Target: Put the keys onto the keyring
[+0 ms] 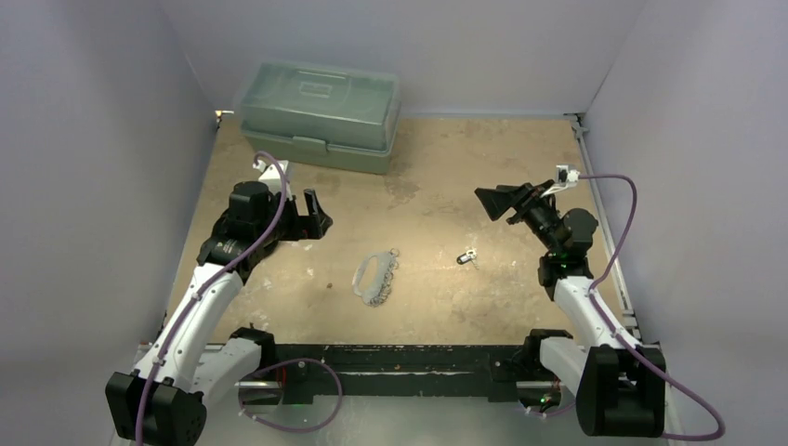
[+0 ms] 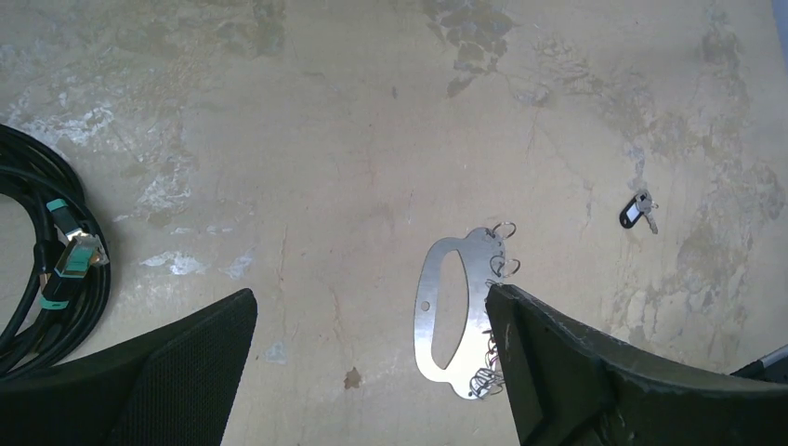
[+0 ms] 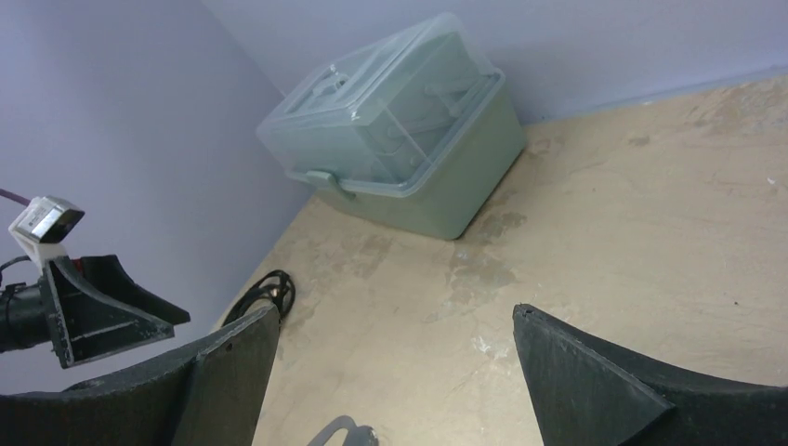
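- Top view: the keyring (image 1: pixel 374 277) is seen as a pale grey oval loop lying flat near the middle of the table (image 1: pixel 437 167), with small rings fringed along its right side.
- The keys (image 1: pixel 466 257) are laid to its right, apart from it. They are noted as a tiny silvery cluster with a dark head.
- The left gripper (image 1: pixel 313 216) is held up-left of the keyring, and the right gripper (image 1: pixel 497 202) up-right of the keys. Both sets of fingers are spread wide, with nothing between them.
- Bare board is seen all round both items. The green box (image 1: pixel 321 115) is set at the far left corner against the back wall, well apart.
- Left wrist view: the keyring is shown as a flat metal plate with a long oval slot and a small hole. Wire rings (image 2: pixel 502 232) are strung on its edge, and its lower right is hidden behind a finger.
- A pale patch is made out on the keys' dark head.
- A black cable (image 2: pixel 56 260) is coiled at the left edge. It is not made out from above.
- Right wrist view: the box's translucent lid and front latch are shown, with the cable by the side wall.
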Tool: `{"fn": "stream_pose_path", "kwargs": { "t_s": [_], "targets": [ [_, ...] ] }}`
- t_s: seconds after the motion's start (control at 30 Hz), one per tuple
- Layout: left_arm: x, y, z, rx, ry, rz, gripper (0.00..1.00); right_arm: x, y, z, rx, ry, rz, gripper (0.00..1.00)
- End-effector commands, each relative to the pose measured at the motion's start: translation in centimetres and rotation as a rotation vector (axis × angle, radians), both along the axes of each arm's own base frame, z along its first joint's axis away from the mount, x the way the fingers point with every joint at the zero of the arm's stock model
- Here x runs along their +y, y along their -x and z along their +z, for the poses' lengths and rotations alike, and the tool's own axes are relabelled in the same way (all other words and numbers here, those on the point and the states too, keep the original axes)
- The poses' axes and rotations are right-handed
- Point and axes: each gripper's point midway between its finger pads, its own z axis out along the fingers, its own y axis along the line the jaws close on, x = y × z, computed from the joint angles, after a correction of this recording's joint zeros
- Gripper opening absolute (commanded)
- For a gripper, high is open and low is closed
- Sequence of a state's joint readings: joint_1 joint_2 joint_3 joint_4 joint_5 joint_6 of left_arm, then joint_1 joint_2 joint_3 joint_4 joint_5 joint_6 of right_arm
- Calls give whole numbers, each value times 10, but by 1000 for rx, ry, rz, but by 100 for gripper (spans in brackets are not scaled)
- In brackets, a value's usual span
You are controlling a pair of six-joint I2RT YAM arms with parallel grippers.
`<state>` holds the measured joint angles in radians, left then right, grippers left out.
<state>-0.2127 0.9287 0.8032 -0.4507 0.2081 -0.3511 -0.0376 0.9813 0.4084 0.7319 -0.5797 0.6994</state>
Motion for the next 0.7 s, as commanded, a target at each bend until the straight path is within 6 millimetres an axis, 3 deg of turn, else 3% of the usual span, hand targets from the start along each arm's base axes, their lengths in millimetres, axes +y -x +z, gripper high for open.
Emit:
{"fn": "stream_pose_path", "kwargs": {
  "t_s": [0.0,0.27,0.53,0.67],
  "targets": [
    [1,-4,13,-59,-7,-1,95,7,-1,19,-57,34,49,99],
    [1,-3,15,-64,-4,-1,95,-2,-8,10,-30,59,-24,99],
    [4,-5,15,-65,-8,22,93,2,-17,-8,41,56,-6,99],
    [12,-9,2,-3,-38,100,88,0,-29,-27,175,106,-57,99]
  ]
}}
